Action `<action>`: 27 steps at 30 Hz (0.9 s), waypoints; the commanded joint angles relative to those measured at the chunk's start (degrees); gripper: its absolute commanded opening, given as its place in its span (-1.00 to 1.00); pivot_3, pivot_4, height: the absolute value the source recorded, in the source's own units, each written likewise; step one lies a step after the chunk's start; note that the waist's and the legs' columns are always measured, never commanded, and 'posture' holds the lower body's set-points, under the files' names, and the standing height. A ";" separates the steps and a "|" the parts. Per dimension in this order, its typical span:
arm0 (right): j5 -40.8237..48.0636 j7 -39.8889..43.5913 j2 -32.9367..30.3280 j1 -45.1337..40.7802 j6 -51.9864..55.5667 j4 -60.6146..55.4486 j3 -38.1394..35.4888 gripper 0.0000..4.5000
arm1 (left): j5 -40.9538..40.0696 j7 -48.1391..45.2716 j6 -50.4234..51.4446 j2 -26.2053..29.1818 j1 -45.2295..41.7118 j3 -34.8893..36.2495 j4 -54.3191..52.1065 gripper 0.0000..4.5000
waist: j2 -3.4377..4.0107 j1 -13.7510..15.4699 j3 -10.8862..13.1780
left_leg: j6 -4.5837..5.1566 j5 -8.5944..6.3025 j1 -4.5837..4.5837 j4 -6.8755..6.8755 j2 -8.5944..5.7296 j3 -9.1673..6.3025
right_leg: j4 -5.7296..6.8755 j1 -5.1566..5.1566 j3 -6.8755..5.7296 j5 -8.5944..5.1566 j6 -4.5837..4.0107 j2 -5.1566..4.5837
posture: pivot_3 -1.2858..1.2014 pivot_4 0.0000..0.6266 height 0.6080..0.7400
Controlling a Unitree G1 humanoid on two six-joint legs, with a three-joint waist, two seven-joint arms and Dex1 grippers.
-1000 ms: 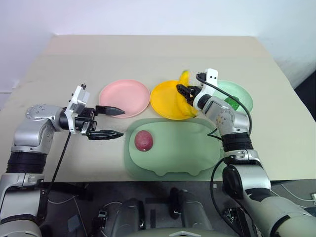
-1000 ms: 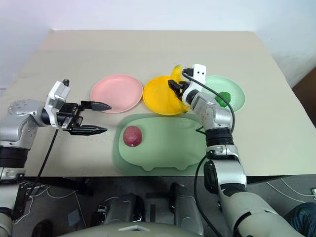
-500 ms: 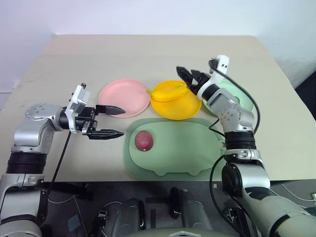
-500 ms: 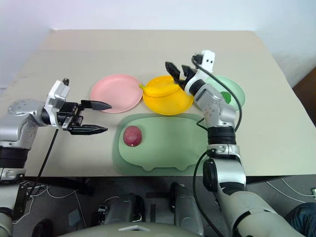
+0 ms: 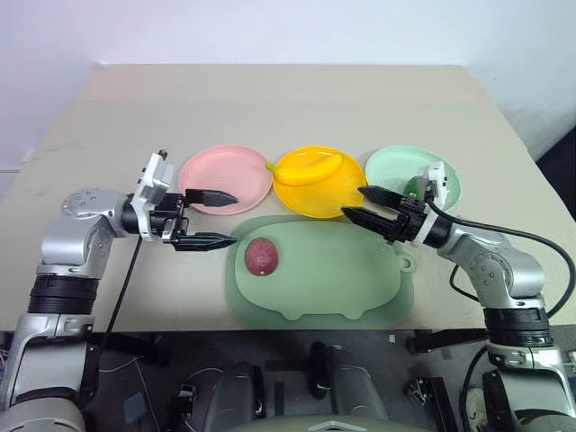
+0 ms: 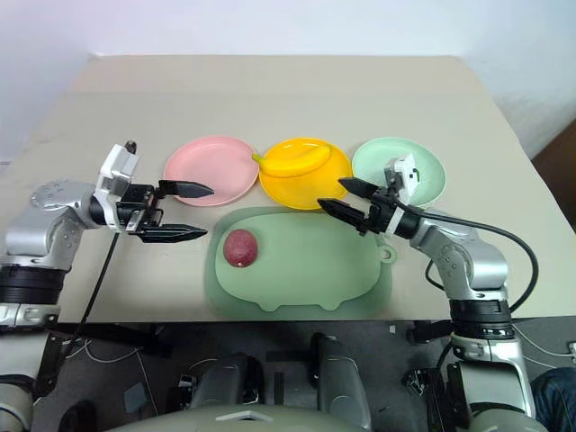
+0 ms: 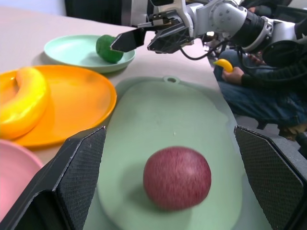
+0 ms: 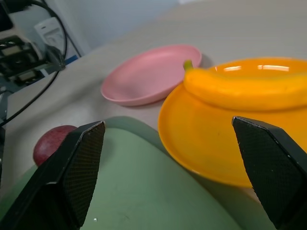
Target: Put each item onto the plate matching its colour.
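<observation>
Yellow banana (image 5: 310,168) lies on the yellow plate (image 5: 335,200), long axis running across the table from the pink plate side toward the mint side, stem end pointing at the pink plate (image 5: 225,176) and reaching the yellow plate's rim there. It sits just beyond the tips of the right gripper (image 5: 361,202), apart from them.

Dark green bumpy fruit (image 7: 108,48) sits on the mint green plate (image 5: 394,166), behind the right gripper's body and partly hidden by it in the head views; in the left wrist view it rests near that plate's near edge.

Red-purple round fruit (image 5: 262,256) rests on the pale green pig-shaped mat (image 5: 342,279), not on any plate. It lies just past and slightly nearer the robot than the left gripper (image 5: 225,219), and well to the left of the right gripper's tips. Bare mat lies between it and either gripper.

Pink plate holds no fruit; the left gripper's upper finger overlaps its near rim in the head views.

Right gripper: fingers spread wide, holding nothing, roughly level, pointing left over the seam between yellow plate and mat. Forearm extends out to the right, elbow bent.

Left gripper: fingers spread wide, holding nothing, roughly level, pointing right toward the mat's edge. Table (image 5: 270,99) beyond the plates is bare tan.
</observation>
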 commanded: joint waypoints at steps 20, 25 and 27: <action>-6.43 25.06 -16.82 -4.36 -9.13 8.28 3.24 0.98 | -0.73 3.57 5.68 0.51 7.24 -1.74 -14.45 1.00 | 0.00 0.15 0.00 | 0.01 -0.01 0.04 0.02 0.00 -0.01 | -0.07 0.05 0.00 0.00 0.00 -0.02 | 0.03 -0.52 0.45; -8.39 25.66 -16.35 -6.75 -11.06 10.79 4.08 0.98 | 0.46 6.07 5.54 0.35 7.98 -1.47 -15.60 1.00 | -0.01 0.19 0.00 | 0.03 -0.02 0.07 0.03 0.00 -0.03 | -0.15 0.06 0.00 -0.01 -0.01 -0.02 | 0.03 -0.52 0.45; -8.10 25.31 -15.60 -7.49 -10.97 10.99 3.76 0.98 | 0.90 7.18 4.31 -0.05 8.14 -1.32 -15.80 1.00 | -0.01 0.20 0.00 | 0.00 0.00 0.06 0.03 0.00 -0.03 | -0.15 0.06 -0.01 -0.01 -0.01 -0.02 | 0.03 -0.52 0.45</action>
